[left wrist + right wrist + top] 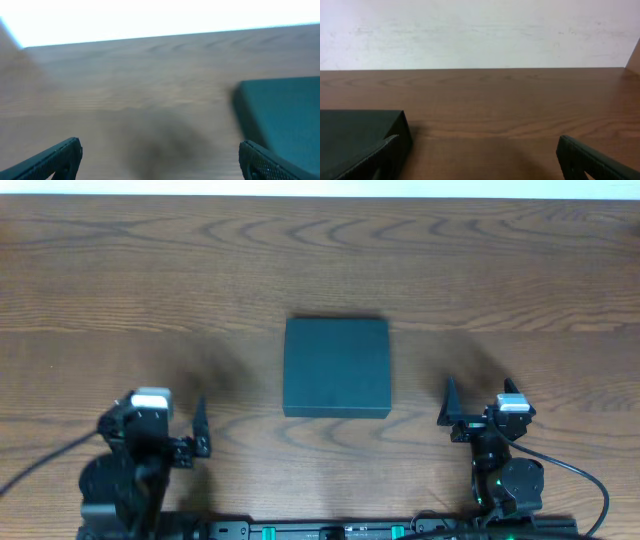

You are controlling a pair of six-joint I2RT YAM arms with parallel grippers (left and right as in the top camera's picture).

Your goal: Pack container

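Note:
The container is a dark teal-black square box, lid shut, lying flat in the middle of the wooden table. It shows at the right edge of the left wrist view and at the lower left of the right wrist view. My left gripper sits near the front left of the table, open and empty, apart from the container. In the left wrist view the fingers are spread wide over bare wood. My right gripper is near the front right, open and empty, its fingers spread beside the container.
The wooden table runs to a white wall at the back. Black cables trail from the arm bases at the front edge. No other objects show on the table.

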